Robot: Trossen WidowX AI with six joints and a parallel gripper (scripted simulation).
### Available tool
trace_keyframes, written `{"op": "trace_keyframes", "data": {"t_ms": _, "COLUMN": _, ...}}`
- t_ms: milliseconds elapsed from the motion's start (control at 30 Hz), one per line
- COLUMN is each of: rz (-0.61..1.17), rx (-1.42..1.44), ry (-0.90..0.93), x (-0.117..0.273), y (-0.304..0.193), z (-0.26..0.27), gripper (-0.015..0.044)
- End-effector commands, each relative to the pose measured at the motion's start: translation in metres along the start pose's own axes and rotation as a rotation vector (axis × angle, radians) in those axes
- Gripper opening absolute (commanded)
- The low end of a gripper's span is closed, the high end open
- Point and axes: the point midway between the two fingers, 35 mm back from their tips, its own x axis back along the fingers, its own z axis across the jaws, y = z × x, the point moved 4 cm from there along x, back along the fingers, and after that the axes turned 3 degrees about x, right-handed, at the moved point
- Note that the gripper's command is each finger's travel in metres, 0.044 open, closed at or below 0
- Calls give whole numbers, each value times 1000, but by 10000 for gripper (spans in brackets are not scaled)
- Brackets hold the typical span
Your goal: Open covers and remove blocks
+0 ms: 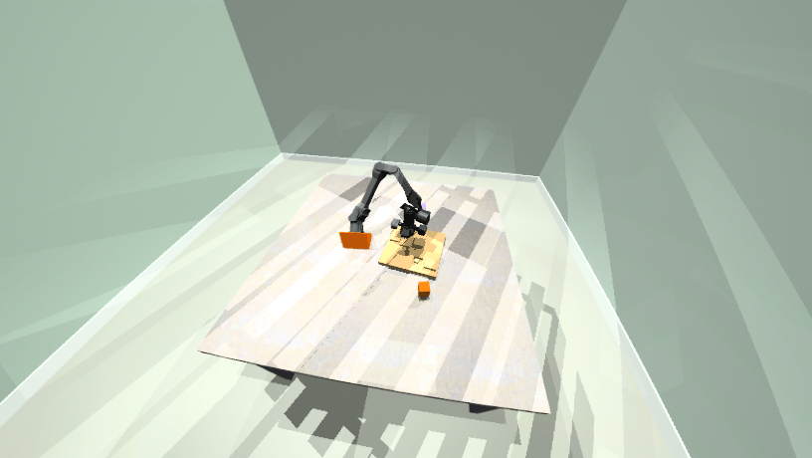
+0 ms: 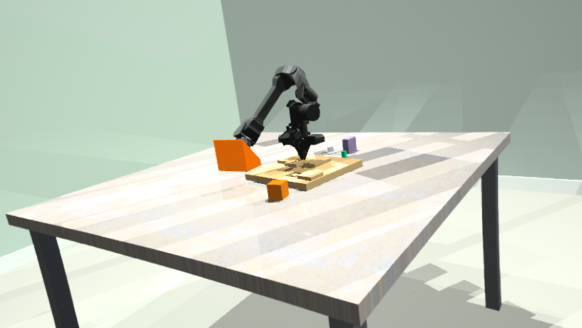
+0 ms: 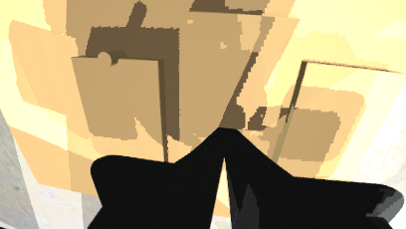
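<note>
Fingers point(image 1: 406, 234) point(image 2: 302, 157) are together right now, nothing between them, tips pointing down just over the wooden board point(image 1: 408, 266) point(image 2: 342, 167) point(image 3: 55, 171). For anyone wondering about layout, the board sits toward the far edge of the table point(image 1: 340, 336) point(image 2: 228, 228), with the orange wedge point(image 1: 355, 240) point(image 2: 232, 155) off toward the left edge. An orange cube point(image 1: 423, 289) point(image 2: 277, 190) is on the table, on the near-edge side of the board. A purple block point(image 2: 349, 144), a little green block point(image 2: 344, 154) and a small grey piece point(image 2: 329, 149) are beyond the board, toward the far edge. Can't tell which of these came out of wells, or whether any well is still full.

My guess is I'm on a cover-pushing step. I'd keep the fingers together, get the tips low beside the knob or edge, then push slowly along the track, or in an arc if it's pinned. Too much down pressure could jam it or shove the board. I'd back straight up before switching covers.

No brands, labels or writing I can read anywhere.
</note>
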Motion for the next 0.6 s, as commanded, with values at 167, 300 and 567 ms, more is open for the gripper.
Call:
{"op": "trace_keyframes", "data": {"t_ms": 167, "rz": -7, "rx": 2, "ry": 4, "x": 1, "y": 10, "z": 1, "gripper": 0}}
{"op": "trace_keyframes", "data": {"t_ms": 300, "rz": -8, "rx": 2, "ry": 4, "x": 1, "y": 14, "z": 1, "gripper": 0}}
{"op": "trace_keyframes", "data": {"t_ms": 567, "rz": -9, "rx": 2, "ry": 4, "x": 1, "y": 22, "z": 1, "gripper": 0}}
